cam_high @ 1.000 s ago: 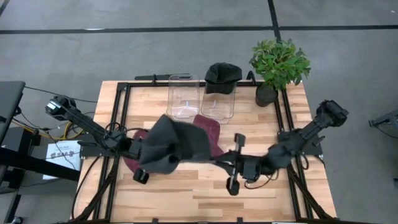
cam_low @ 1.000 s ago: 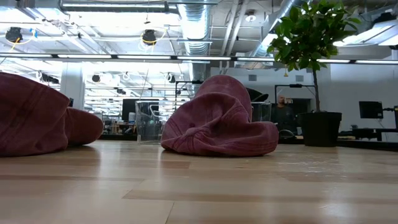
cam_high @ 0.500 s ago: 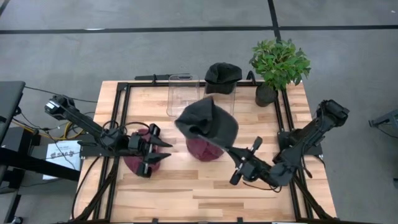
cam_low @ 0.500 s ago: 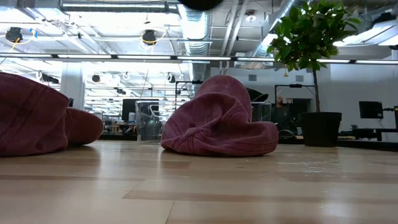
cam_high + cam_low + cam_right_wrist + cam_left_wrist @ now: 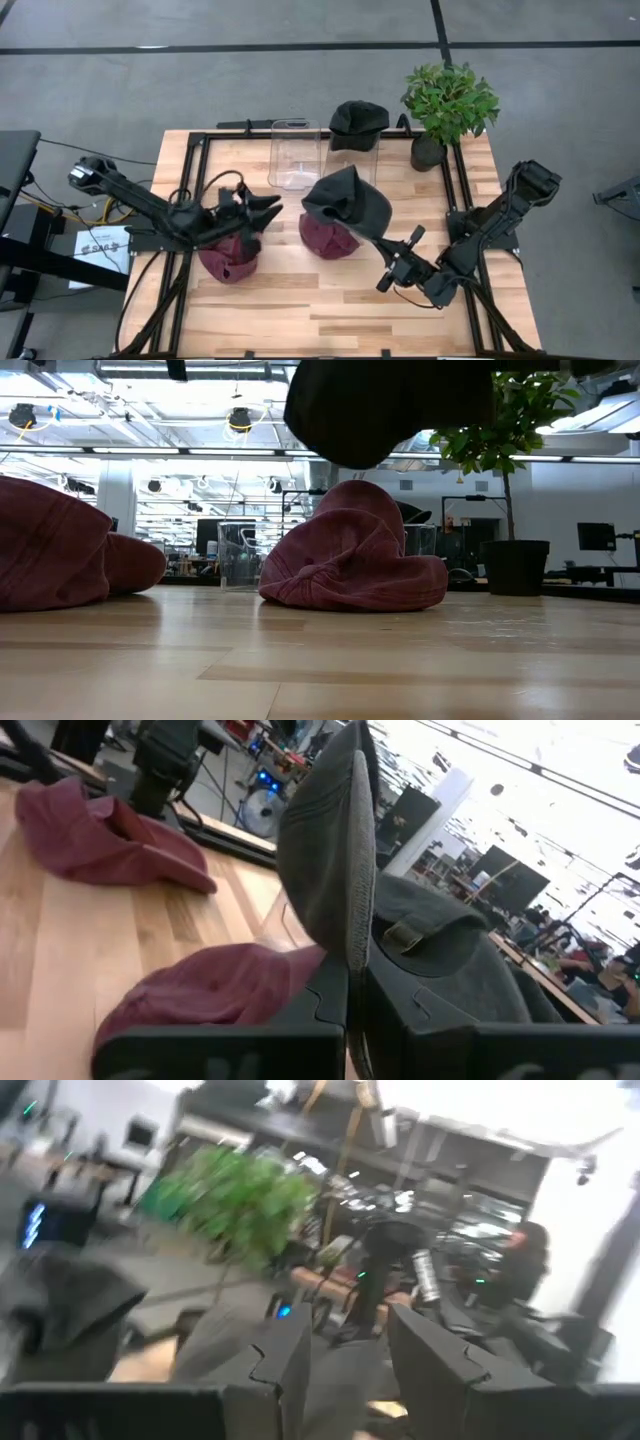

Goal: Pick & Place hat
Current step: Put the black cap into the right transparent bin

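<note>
We carried the dark hat (image 5: 348, 200) clamped in our right gripper (image 5: 375, 240), hanging clear above the middle maroon hat (image 5: 325, 236), presumably so it could be lowered onto that hat. Our left gripper (image 5: 262, 211) stood with fingers parted and empty over the left maroon hat (image 5: 226, 262).
</note>
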{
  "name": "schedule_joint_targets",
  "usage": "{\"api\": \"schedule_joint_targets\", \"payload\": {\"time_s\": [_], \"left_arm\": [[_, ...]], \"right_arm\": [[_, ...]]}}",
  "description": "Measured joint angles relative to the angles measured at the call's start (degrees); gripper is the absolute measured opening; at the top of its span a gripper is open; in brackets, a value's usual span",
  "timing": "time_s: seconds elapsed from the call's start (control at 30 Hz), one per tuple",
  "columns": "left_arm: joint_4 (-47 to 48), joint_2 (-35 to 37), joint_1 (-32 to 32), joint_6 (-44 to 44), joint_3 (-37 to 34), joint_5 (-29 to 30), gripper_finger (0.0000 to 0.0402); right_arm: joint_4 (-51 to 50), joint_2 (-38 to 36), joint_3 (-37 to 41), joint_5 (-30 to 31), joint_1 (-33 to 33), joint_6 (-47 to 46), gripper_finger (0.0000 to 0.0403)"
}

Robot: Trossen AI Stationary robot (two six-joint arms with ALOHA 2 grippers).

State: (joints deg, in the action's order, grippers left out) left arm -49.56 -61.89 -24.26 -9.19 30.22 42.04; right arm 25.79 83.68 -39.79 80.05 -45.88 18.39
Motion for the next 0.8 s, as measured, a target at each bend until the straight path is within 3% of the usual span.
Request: {"api": "schedule_joint_targets", "payload": {"time_s": [0.2,0.53,0.63,0.8], "left_arm": [[9.9,0.0,9.3,-16.4,0.0,-2.5,0.0131],[13.7,0.0,23.0,-38.0,0.0,-28.7,0.0131],[14.8,0.0,23.8,-39.6,0.0,-31.6,0.0131],[14.6,0.0,23.7,-39.7,0.0,-31.6,0.0131]], "right_arm": [[1.6,0.0,0.1,-0.2,-2.4,3.3,0.0003],[7.5,0.0,0.1,-0.8,-7.2,12.4,0.0003],[9.5,0.0,0.1,-1.3,-9.0,14.4,0.0003],[10.7,0.0,0.0,-0.3,-10.4,18.2,0.0003]]}}
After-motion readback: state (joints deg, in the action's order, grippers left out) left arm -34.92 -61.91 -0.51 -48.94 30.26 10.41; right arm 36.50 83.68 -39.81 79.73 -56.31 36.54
